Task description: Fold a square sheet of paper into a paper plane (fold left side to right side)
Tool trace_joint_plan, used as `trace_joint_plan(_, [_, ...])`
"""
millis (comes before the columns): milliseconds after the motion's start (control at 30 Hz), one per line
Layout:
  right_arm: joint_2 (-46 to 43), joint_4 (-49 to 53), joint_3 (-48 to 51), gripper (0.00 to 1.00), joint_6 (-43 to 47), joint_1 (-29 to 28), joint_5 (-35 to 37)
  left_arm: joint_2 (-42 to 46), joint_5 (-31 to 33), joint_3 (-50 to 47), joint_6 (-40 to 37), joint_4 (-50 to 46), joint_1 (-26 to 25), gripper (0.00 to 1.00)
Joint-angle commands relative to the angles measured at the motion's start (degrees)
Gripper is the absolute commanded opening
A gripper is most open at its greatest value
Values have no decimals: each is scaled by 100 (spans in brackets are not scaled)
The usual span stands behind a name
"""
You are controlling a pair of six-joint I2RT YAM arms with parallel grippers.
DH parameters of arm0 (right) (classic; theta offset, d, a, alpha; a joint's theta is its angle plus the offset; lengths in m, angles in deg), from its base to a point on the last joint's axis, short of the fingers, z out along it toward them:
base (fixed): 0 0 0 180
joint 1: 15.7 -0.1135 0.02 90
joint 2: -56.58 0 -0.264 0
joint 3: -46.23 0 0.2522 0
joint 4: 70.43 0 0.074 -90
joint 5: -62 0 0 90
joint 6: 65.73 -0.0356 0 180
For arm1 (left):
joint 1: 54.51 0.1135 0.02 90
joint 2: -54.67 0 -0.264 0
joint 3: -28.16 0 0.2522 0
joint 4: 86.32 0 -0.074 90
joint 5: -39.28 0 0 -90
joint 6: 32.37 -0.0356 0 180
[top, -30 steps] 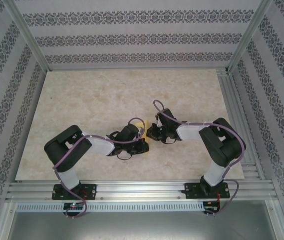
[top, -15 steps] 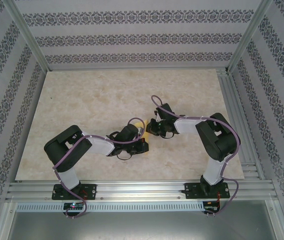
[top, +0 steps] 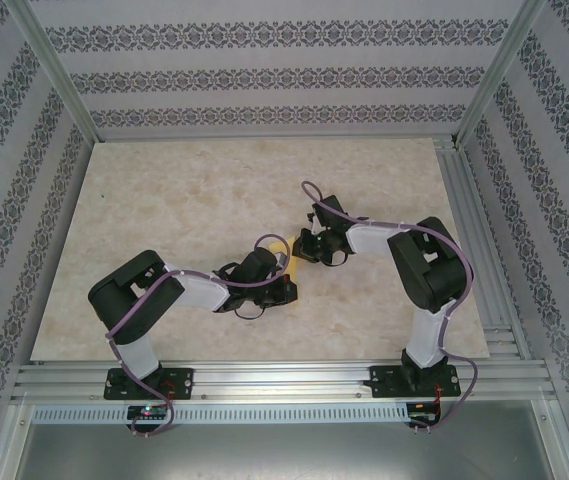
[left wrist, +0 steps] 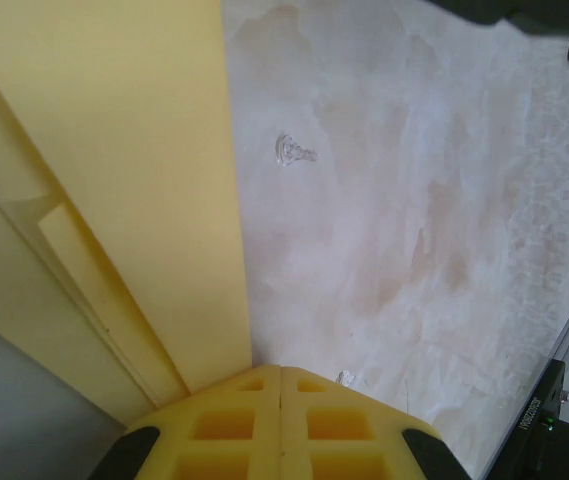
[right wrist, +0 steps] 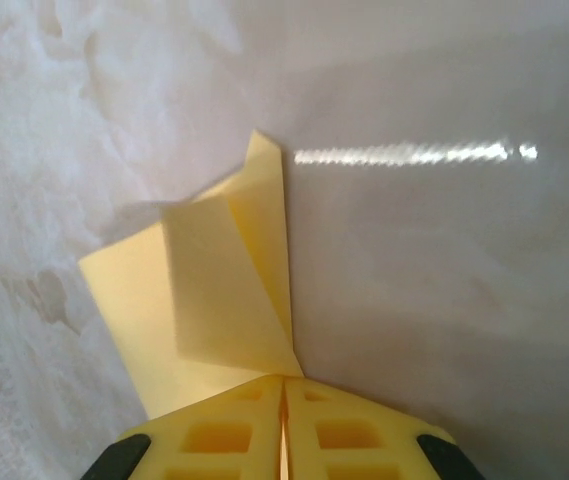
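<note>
From my seat, the left tool [top: 282, 268] lies low on the pale, marbled surface [top: 164, 200], near its middle. In its wrist camera the two yellow, waffle-gridded pads [left wrist: 224, 430] are pressed together with one thin seam between them. The sheet of paper [left wrist: 134, 150] runs right up to their tips. It is thin, matte and yellow-orange, with a long straight edge and stepped, overlapping layers along its left (folds already in it). I cannot tell whether the left tool nips the paper or merely bears on it.

From overhead the sheet of paper [top: 286, 250] is a small yellow sliver between the two tools, its layers lost. That view gives me instead the black arm links [top: 134, 300] and the purple cables [top: 314, 205].

The right tool [top: 304, 252] sits just beside the sliver, facing the left one. Its wrist camera shows a pointed triangular flap [right wrist: 254, 250] standing off the flat part of the sheet and throwing a soft shadow on it. The flap's lower corner runs into the seam of the pads, which are just opening, so the right tool [right wrist: 284, 382] is letting go of the paper. Left of the sheet the surface [right wrist: 24, 150] looks mottled; to the right it reads smooth grey with a bright streak of glare.
</note>
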Motion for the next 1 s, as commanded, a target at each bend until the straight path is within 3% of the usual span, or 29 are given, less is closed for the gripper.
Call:
trace_joint_plan(0, [227,-233,-266,10,184,195,588,-173,-174,-210,12,-456,-60,0])
trace_joint_plan(733, [1262,365,-1891,11,483,551,451,-68,-180,-222,28,-493,-68,0])
trace_joint_plan(967, [338,259,-1255,11,585,762,395,-15,-146,-191,3,-547,-68,0])
